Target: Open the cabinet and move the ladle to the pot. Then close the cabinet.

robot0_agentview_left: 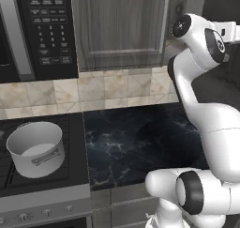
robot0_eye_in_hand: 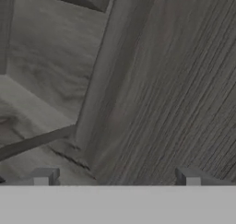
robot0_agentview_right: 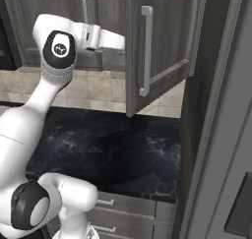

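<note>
Reaching up toward the cabinet (robot0_agentview_right: 162,46), the white arm (robot0_agentview_right: 54,51) has its hand tucked behind the edge of the right door, which stands swung out over the dark marbled surface (robot0_agentview_right: 118,149), its long silver handle (robot0_agentview_right: 146,51) upright on the outer face. From the left base camera the left door (robot0_agentview_left: 119,25) sits flat and shut at 12 o'clock, with the black microwave (robot0_agentview_left: 44,30) beside it at 10 o'clock. Seen from the hand, the pincer (robot0_eye_in_hand: 117,177) has its two dark tips standing wide apart at 6 o'clock with nothing between them, looking closely at grey-brown wood grain and a panel edge of the cabinet; whether that is a door face or the inside cannot be told. The pot (robot0_agentview_left: 35,147) stands upright on the stove (robot0_agentview_left: 70,175) at 8 o'clock in the left base camera, loop handle facing the camera, well apart from the arm. The ladle cannot be made out.
</note>
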